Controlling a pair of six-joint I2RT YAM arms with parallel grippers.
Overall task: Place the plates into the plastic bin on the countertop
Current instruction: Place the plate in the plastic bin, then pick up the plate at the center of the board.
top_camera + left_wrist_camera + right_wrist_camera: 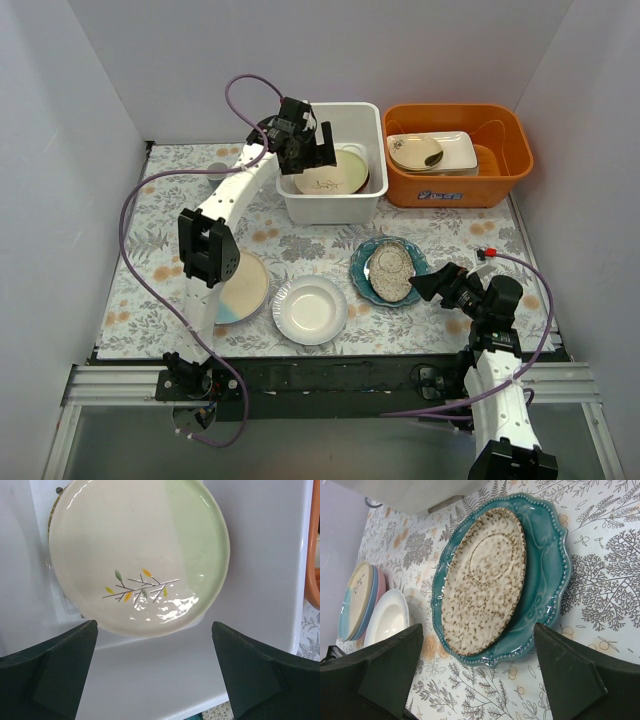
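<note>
The left tool (318, 150) hangs with its fingers apart over the white bin (300, 205) at the far edge of the desk (160, 220). The sprig plate (140, 555) lies inside the bin, directly below it. The right tool (477, 627), also spread wide, sits toward the near right corner. It faces the speckled plate (482, 580), which rests on the teal plate (545, 575) just beside it.

plastic bin (332, 208) open above, cream plate (325, 181) lying inside, orange tub (455, 190) close beside it
</note>
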